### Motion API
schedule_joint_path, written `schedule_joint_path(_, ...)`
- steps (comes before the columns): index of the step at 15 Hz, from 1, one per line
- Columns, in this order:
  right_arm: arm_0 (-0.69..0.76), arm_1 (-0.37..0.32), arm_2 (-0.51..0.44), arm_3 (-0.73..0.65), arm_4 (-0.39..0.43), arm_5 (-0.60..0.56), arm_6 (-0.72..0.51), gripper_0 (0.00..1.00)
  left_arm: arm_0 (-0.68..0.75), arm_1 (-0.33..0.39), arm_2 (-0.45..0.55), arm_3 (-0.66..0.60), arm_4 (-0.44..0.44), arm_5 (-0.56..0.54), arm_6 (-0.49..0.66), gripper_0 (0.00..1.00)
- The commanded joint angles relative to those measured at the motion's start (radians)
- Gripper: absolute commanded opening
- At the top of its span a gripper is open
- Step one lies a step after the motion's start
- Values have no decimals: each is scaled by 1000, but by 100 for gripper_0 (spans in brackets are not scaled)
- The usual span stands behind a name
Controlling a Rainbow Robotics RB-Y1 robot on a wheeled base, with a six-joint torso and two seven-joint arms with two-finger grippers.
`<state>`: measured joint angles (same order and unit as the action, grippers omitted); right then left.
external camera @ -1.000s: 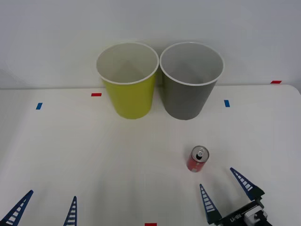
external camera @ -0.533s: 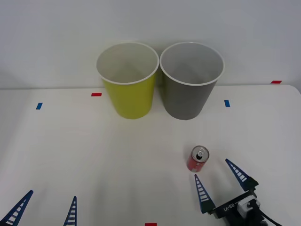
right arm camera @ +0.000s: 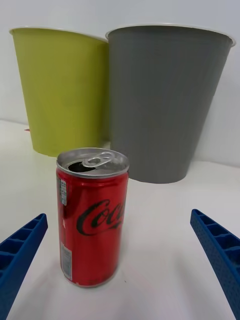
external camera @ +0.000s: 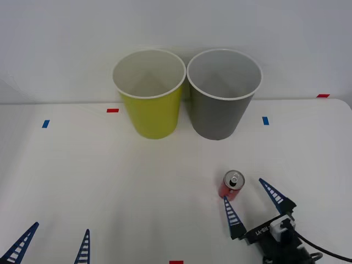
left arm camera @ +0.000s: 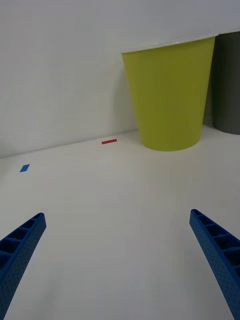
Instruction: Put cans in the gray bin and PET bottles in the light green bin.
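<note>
— Two bins stand at the far side of the white table [external camera: 110, 181], against the wall: the light green bin [external camera: 149, 99] on the robot's left, the gray bin [external camera: 222, 99] on its right. Do their rims touch?

— They are just beside each other, rim to rim; whether they touch I cannot tell. Both are upright with open mouths.

— And the can [external camera: 231, 186]?

— It stands upright on the table, on the near side of the gray bin and well apart from it, with bare table between. Its silver top faces up, the tab opening showing.

— Where is the right gripper [external camera: 254, 202]?

— Low over the table, just on the near side of the can. Its blue fingers [external camera: 233, 215] are spread wide. In the front view the robot's-left fingertip is right by the can's base and the other sits off to the can's right. In the right wrist view the can [right arm camera: 91, 216] stands nearer one finger, neither finger touching it.

— Room around it?

— Bare table on all sides of the can; the table's right edge is well off.

— The left gripper [external camera: 54, 242]?

— Parked at the near-left edge of the front view, fingers apart, holding nothing, with open table ahead up to the light green bin and small red and blue tape marks [external camera: 112, 110] along the far side.
</note>
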<state>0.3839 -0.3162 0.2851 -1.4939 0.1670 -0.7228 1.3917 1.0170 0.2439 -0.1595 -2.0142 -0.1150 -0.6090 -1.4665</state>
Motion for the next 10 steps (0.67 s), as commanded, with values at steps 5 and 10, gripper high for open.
schedule_joint_path(5, -43, 16, 26, 0, -3, 63, -3, 100, 0, 0, 0, 0, 0, 0, 0, 100)
schedule_joint_path(10, -89, 26, 31, 0, -9, 115, -7, 100, 0, 0, 0, 0, 0, 0, 0, 100)
